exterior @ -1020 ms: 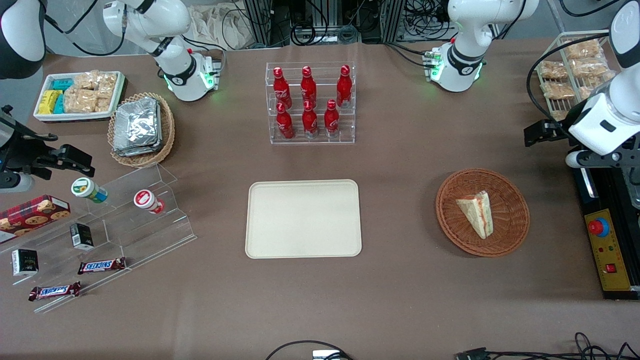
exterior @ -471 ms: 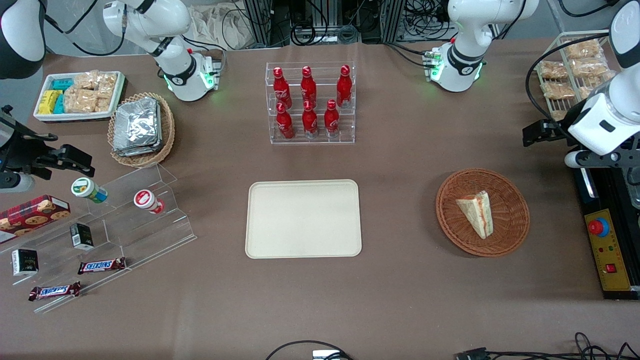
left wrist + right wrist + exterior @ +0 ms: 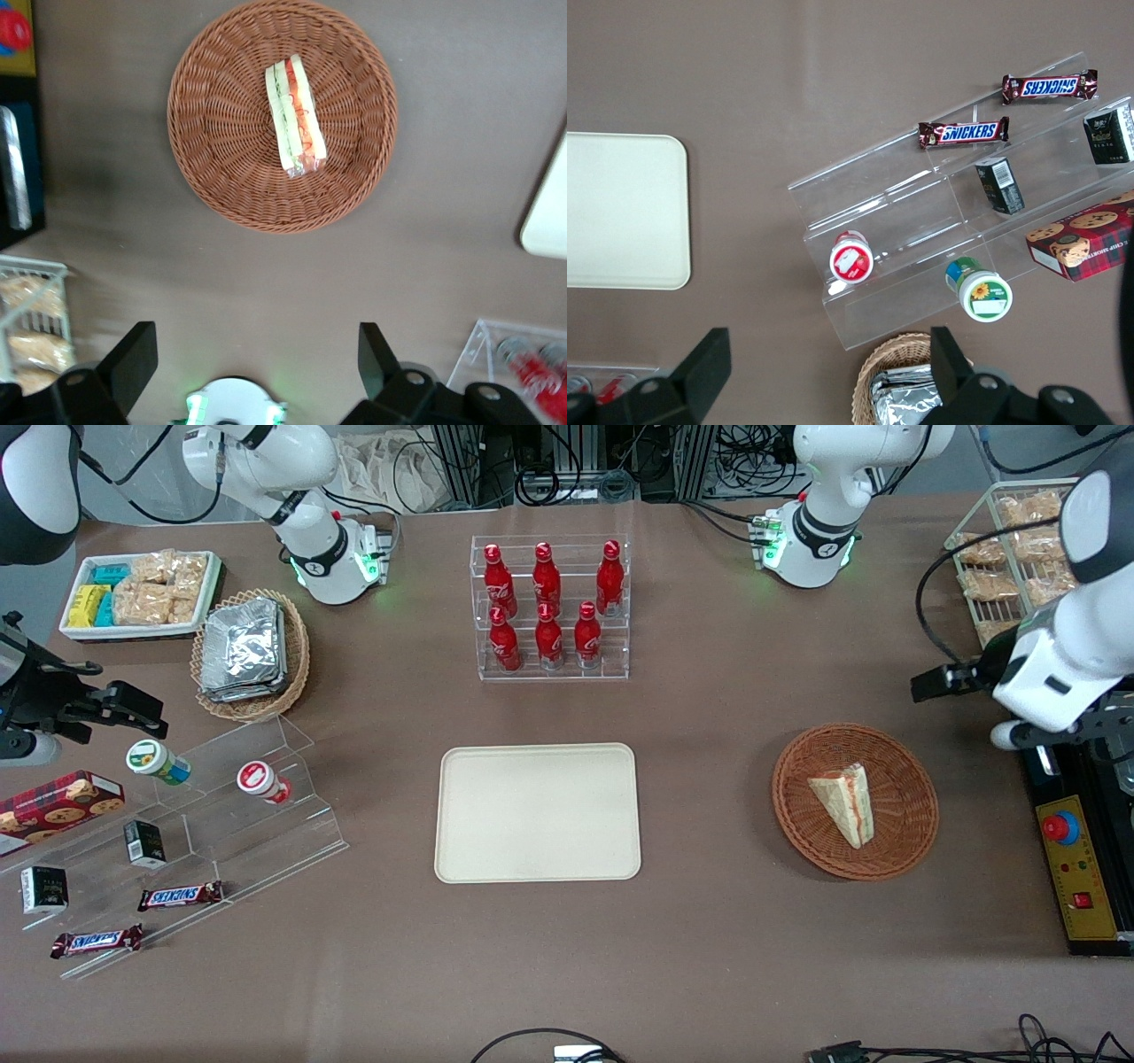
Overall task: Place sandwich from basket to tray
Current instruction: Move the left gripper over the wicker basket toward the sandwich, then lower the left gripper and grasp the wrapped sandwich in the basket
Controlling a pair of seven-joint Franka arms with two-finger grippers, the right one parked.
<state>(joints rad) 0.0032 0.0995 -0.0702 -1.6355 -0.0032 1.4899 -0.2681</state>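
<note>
Sandwich (image 3: 844,803), a small triangular wedge of pale white bread with red and green filling along its cut edge, lies inside the round, shallow, reddish-brown woven wicker basket (image 3: 912,824), at the right of centre in the front view. In the left wrist view the same wedge (image 3: 295,115) shows its striped cut edge, resting across the middle of the basket (image 3: 217,168), with nothing touching it. The flat rectangular cream-beige tray with rounded corners (image 3: 537,812) sits in the middle of the front view, well apart from the basket, with nothing on it; one rounded corner of it (image 3: 547,226) appears in the left wrist view.

The left arm's gripper (image 3: 939,682) hangs above the brown table (image 3: 709,717) at the right edge of the front view, near the basket but farther from the front camera than it, and not over it. Its two dark fingers (image 3: 133,359) stand wide apart in the left wrist view, with nothing between them. A wire rack of tan crumbly snack packets (image 3: 1010,558) stands at the upper right of the front view, beside the arm.
</note>
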